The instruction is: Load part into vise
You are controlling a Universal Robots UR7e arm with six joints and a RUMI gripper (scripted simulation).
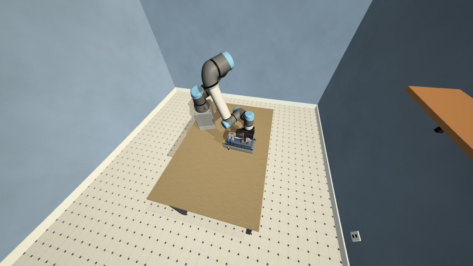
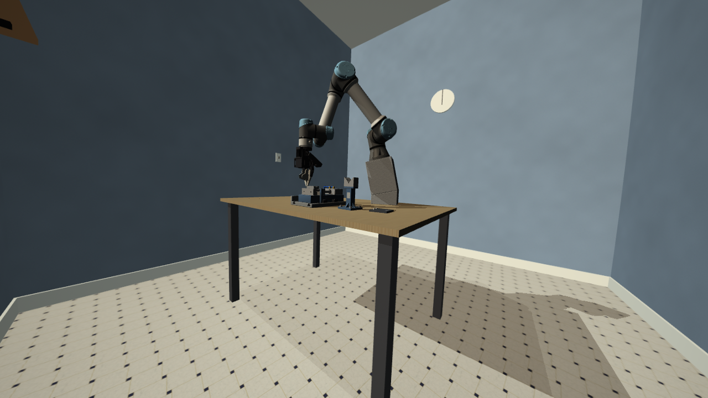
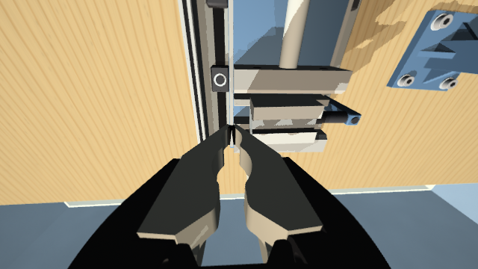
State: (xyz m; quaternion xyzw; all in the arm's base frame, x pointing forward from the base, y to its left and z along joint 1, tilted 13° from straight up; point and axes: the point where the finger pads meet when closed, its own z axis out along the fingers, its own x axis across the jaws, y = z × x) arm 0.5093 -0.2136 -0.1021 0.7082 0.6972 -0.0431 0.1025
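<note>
My gripper (image 1: 247,139) (image 2: 307,184) (image 3: 231,126) is shut and empty. Its tips are at the left end of the part in the wrist view. The metal part (image 3: 289,113) lies between the jaws of the open vise (image 1: 236,147) (image 2: 316,200), and its slot appears to face up. The moving jaw (image 3: 291,81) on the cylinder rod (image 3: 294,41) stands apart from it, across a dark gap. The fixed jaw (image 3: 280,148) is on the near side; contact with the part is hard to tell. The work stop (image 3: 334,116) appears to reach the part's right end. The low bars are mostly hidden.
The V-block (image 2: 350,183) stands on a blue post beside the vise; its bolted base (image 3: 422,63) shows at the wrist view's upper right. The dark infeed plate (image 2: 381,210) lies beyond it. A rail (image 3: 219,41) with a clamp (image 3: 219,79) runs along the vise's left side.
</note>
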